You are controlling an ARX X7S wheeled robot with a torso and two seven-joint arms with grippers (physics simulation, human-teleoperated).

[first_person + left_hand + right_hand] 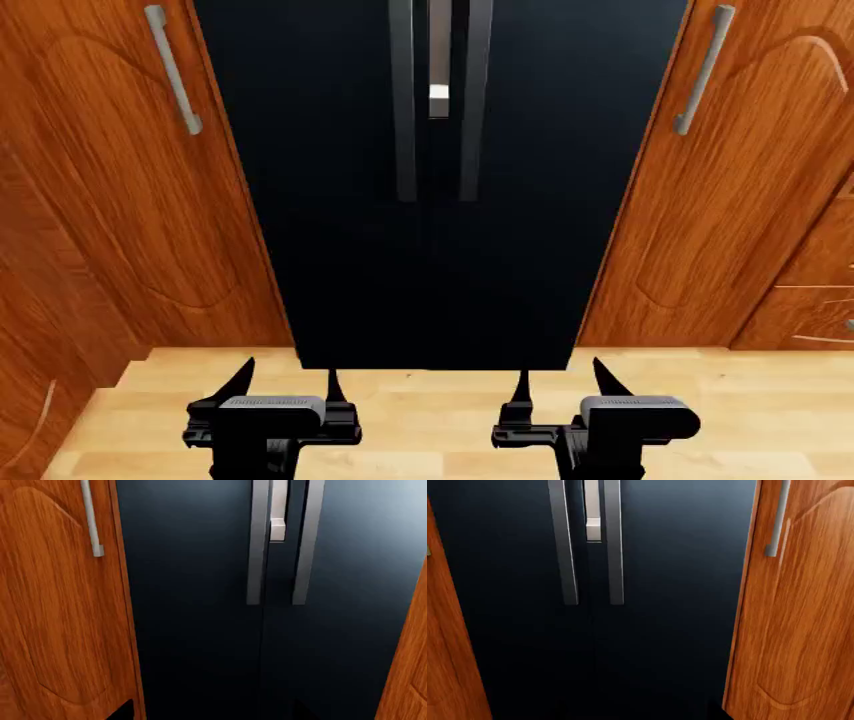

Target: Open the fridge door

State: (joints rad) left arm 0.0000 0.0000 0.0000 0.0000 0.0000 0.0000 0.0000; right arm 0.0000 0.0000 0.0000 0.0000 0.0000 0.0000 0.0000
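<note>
Pincers, left [287, 392] and right [558, 390], both spread apart, show best in head view; wrist cams see fridge door [561, 200] closed.

Pale wooden floor [427, 420], black fridge [441, 250] and reddish-brown cabinets [120, 200] upright on it

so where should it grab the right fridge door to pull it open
Probably the long grey bar handle on the right fridge door, near its lower end. It runs vertically beside the centre seam, so bring the right tool straight in from the front, fingers either side of the bar.
</note>
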